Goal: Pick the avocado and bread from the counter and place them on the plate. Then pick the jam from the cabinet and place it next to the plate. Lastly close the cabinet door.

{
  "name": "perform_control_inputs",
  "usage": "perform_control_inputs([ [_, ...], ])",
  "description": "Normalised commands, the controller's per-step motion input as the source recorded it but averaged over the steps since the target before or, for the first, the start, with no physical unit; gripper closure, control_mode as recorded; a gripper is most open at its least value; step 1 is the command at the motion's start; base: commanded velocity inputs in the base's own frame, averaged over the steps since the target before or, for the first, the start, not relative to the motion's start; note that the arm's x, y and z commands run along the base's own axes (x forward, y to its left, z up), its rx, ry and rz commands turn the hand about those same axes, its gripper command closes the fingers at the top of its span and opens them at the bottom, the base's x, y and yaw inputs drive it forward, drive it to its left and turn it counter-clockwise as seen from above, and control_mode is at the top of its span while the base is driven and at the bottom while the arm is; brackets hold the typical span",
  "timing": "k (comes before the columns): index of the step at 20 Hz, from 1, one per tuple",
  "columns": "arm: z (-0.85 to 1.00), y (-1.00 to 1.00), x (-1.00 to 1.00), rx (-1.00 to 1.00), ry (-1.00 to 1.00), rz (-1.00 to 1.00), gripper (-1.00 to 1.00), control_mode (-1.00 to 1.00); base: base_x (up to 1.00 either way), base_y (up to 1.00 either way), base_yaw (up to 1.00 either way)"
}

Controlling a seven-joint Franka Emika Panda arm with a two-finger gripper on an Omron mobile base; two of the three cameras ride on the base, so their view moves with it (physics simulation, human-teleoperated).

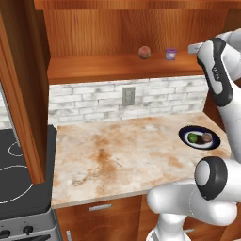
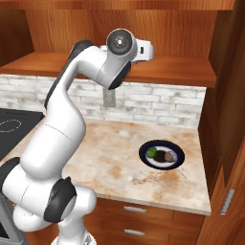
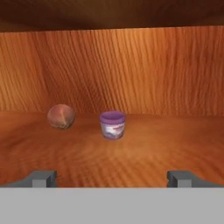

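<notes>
The white arm's two-finger gripper (image 3: 112, 177) faces into the reddish-brown wooden wall cabinet (image 1: 94, 28), its jaws spread wide and holding nothing. The tiny pale jam jar with a purple lid (image 3: 112, 124) stands upright on the plank shelf straight ahead of the gripper, apart from the fingertips, with a smooth reddish-brown ball (image 3: 61, 116) just to its left. Below, on the beige marbled stone counter (image 1: 117, 155), the navy-rimmed white plate (image 2: 144, 154) carries the dark green avocado (image 2: 151, 152) and the grey-brown bread lump (image 2: 166, 156) side by side.
</notes>
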Motion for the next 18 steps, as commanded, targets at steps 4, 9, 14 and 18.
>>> perform_control_inputs([
  [4,-0.16,0.19,0.29,0.00,0.04,0.00,-1.00,-1.00,0.00,0.00,0.00],
  [9,-0.29,0.21,0.34,0.00,0.01,0.00,-1.00,-1.00,0.00,0.00,0.00],
  [14,-0.17,0.06,0.53,0.00,0.01,-0.01,-1.00,-1.00,0.00,0.00,0.00],
  [18,-0.17,0.00,0.75,0.01,0.05,-0.02,-1.00,-1.00,0.00,0.00,0.00],
])
